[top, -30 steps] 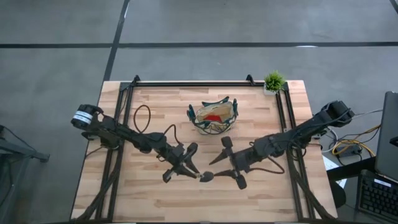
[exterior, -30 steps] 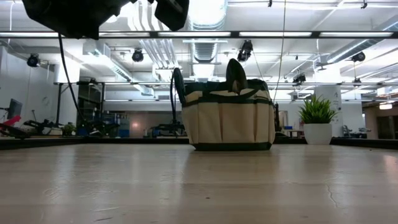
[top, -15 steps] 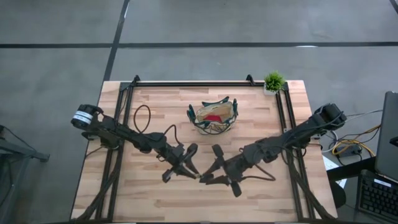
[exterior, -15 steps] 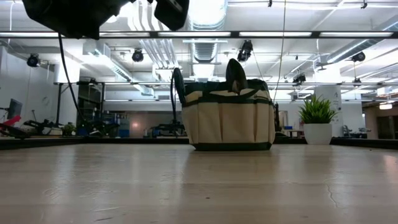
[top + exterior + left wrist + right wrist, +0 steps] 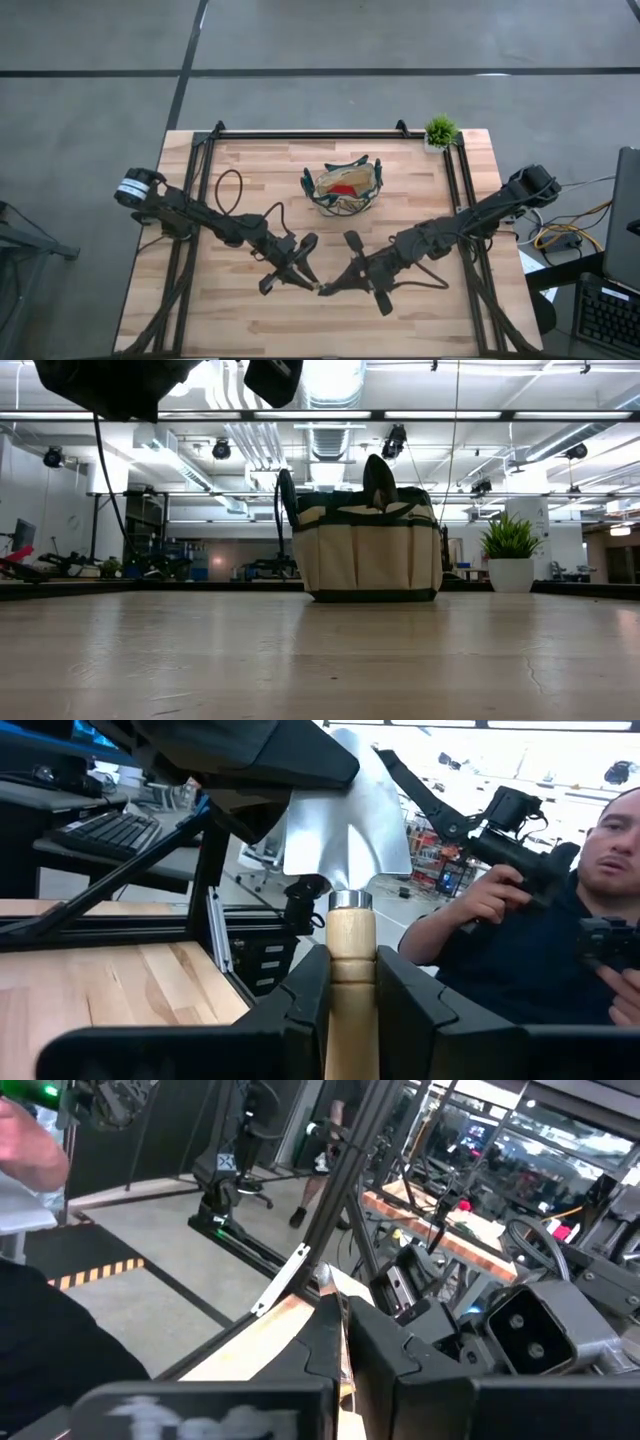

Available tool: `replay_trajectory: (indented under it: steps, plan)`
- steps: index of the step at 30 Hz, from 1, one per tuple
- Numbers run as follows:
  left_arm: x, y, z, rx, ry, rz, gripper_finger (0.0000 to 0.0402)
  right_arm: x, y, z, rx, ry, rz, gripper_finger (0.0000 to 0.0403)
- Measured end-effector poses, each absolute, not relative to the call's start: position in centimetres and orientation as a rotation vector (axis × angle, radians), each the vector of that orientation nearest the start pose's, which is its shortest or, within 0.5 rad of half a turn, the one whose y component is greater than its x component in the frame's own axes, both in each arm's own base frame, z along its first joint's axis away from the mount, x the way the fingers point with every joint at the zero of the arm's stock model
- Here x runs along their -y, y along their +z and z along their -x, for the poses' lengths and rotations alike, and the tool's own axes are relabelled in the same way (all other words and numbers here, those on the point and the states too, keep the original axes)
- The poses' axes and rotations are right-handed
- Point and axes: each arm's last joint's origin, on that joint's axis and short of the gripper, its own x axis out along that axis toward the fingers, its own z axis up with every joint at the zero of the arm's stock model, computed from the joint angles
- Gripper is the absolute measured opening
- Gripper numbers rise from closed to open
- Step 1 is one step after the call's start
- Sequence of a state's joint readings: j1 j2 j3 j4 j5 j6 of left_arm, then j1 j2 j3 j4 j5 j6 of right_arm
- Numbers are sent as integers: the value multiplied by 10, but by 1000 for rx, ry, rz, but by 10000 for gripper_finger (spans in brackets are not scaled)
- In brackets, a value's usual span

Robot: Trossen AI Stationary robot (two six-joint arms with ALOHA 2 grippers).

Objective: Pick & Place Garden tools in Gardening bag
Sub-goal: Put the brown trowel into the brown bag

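The trowel (image 5: pixel 345 830) has a silver blade and a wooden handle, and it is held up between my two grippers above the table's near middle (image 5: pixel 321 288). My left gripper (image 5: pixel 303 277) is shut on its handle. My right gripper (image 5: pixel 336 285) comes from the right and is shut on the blade. The tan gardening bag with green trim (image 5: pixel 345 187) stands on its base at the far middle, and it also shows in the low view (image 5: pixel 365 555). A red item (image 5: pixel 343 188) lies inside it. The other tools are out of view. My left gripper pinches the wooden handle (image 5: pixel 350 982) between its two fingers, below the metal collar. The fingers lie along the handle, which runs on past them to the blade. The trowel is clear of the table. My right gripper has its fingers (image 5: pixel 255 765) over the blade's upper edge (image 5: pixel 300 830). In the right wrist view a thin pale strip (image 5: pixel 343 1342) shows between the nearly closed fingers. It comes level from the table's right.
A small green potted plant (image 5: pixel 439 131) stands at the far right corner. A dark cable loop (image 5: pixel 228 190) lies on the left of the table. Black frame rails (image 5: pixel 300 136) run along the far edge and both sides. A person (image 5: pixel 560 920) is at the table's near side.
My right gripper has gone toward the table's left and a little toward the near edge, up to the trowel in my left gripper. My left gripper and the trowel have kept nearly still.
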State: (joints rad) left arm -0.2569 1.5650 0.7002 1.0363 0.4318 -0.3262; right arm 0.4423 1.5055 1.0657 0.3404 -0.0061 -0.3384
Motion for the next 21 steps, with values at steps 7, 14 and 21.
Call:
replay_trajectory:
  steps: [7,14,21]
  plan:
    - [92,236,-303,53,-698,317,88,-147,308,-312,-35,443,318,8]
    - [87,238,-303,55,-673,319,157,-144,299,-310,-152,358,285,7]
    - [85,239,-301,37,-668,300,195,-137,289,-306,-306,207,262,8]
